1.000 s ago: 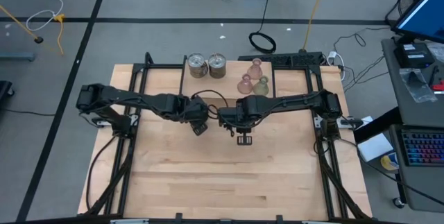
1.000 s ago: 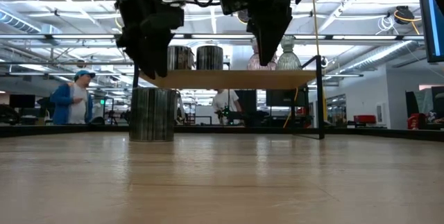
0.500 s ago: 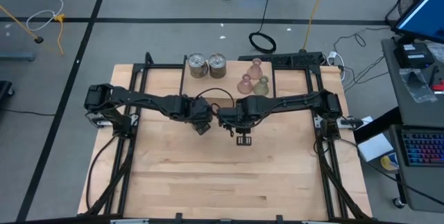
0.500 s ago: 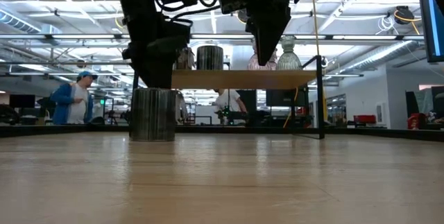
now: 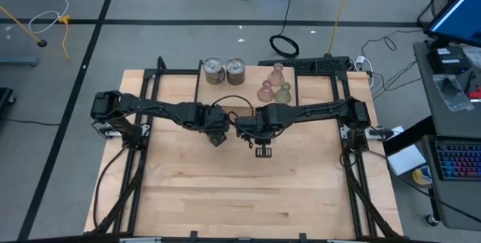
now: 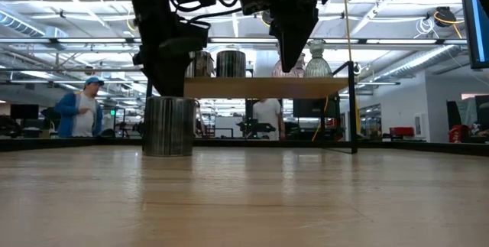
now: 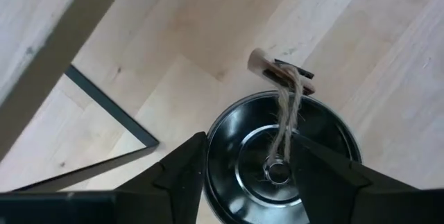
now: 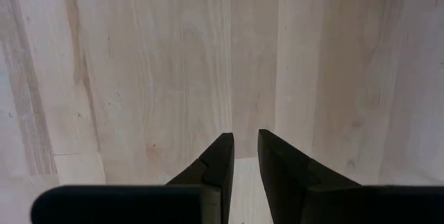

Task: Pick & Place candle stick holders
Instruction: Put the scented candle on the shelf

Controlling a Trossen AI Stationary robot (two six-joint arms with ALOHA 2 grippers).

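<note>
One shiny silver candle stick holder (image 6: 168, 125) stands upright on the table, with twine and a wooden tag (image 7: 288, 89) across its rim. My left gripper (image 6: 170, 86) points down right over it, open; one finger (image 7: 184, 175) is at the outside of the rim and the other (image 7: 326, 175) over the hollow. Two more silver holders (image 5: 225, 71) and three tinted glass ones (image 5: 275, 85) stand on the raised shelf at the far side. My right gripper (image 5: 263, 151) hangs over bare table with only a narrow gap between its fingers and nothing in it. My left gripper comes at the silver holder's rim (image 7: 211, 148) from above, pointing down, its fingertips level with the top of the holder. The holder stands with its base on the table. I cannot tell whether either finger touches it.
The raised wooden shelf (image 6: 267, 87) on black frame posts (image 6: 353, 109) crosses the far side of the table. Bare wood lies toward the near edge (image 5: 248, 198). People stand in the room beyond the table.
My left gripper has come down toward the silver holder on the table and tipped a little steeper; its fingertips now reach the holder's top. The holder has stayed in place.
</note>
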